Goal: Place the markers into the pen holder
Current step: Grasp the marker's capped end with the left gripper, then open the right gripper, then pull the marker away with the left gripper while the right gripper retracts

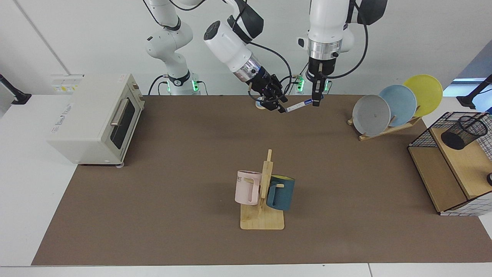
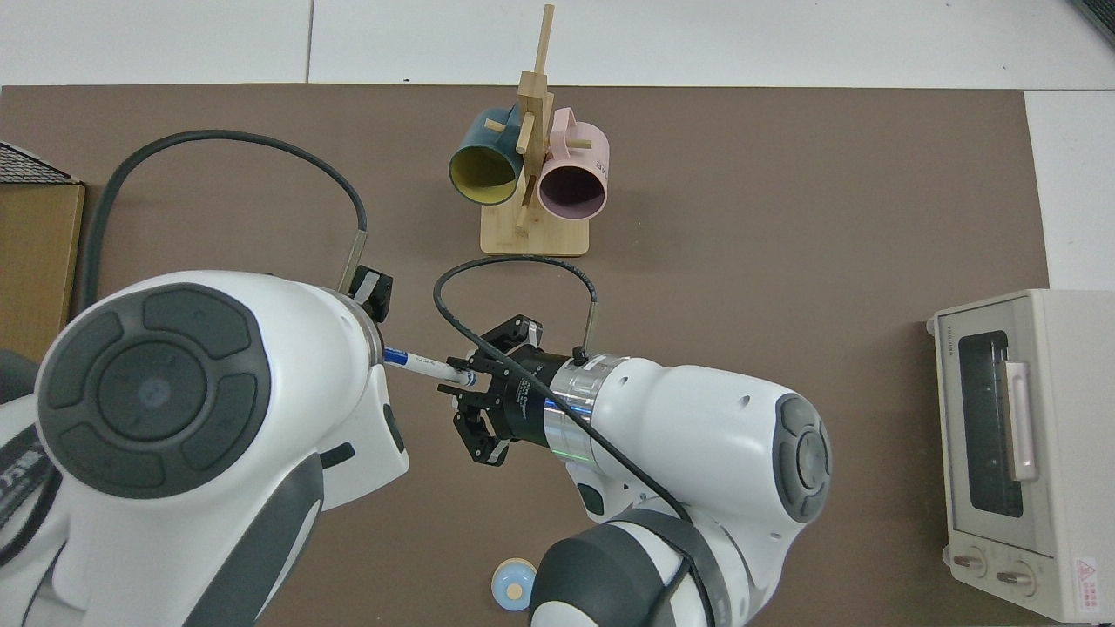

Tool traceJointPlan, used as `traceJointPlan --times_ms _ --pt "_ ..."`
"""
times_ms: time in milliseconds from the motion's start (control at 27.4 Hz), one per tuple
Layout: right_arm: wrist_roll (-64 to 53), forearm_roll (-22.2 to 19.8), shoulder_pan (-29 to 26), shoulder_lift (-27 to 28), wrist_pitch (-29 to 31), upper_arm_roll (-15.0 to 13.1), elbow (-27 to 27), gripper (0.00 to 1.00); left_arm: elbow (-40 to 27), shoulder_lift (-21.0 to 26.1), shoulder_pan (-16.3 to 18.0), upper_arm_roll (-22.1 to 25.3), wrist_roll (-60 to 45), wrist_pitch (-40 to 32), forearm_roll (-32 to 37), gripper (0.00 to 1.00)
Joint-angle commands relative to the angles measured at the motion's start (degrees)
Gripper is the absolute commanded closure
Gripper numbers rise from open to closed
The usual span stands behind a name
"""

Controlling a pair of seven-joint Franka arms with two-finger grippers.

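Facing view: marker point(image 1: 298, 106) between left gripper point(image 1: 316, 102) and right gripper point(image 1: 277, 104)

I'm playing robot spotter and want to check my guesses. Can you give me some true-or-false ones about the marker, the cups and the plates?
1. The left gripper holds the marker up above the table. True.
2. The right gripper is far away, over by the toaster oven. False: it is right at the marker's other end.
3. The marker is already in the pen holder. False: the pen holder stands apart, on the wooden shelf in the wire basket.
4. A pink mug and a dark blue mug hang on a wooden stand. True.
5. The three plates lie flat in a pile. False: they stand on edge in a rack.
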Motion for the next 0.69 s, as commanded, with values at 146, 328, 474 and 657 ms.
traceJointPlan --times_ms 146,328,474,657 --pt "-4.56 -15.55 -1.83 -0.22 -8.75 -0.45 -0.14 0.0 -1.53 -0.22 -0.05 6.23 -0.37 -0.52 1.95 1.0" --pt "-15.72 -28.57 -5.79 -1.98 -20.09 -0.54 0.04 0.0 -1.53 0.74 0.31 10.44 -0.37 0.1 2.13 1.0" --pt "-26.35 -31.48 -9.39 -3.65 -26.42 -0.62 0.04 0.0 -1.53 2.24 0.57 14.13 -0.19 0.36 3.7 1.0" --pt "-41.46 -35.52 -15.19 -5.58 -32.23 -0.62 0.04 0.0 -1.18 2.85 0.66 14.93 0.07 1.07 9.42 1.0"
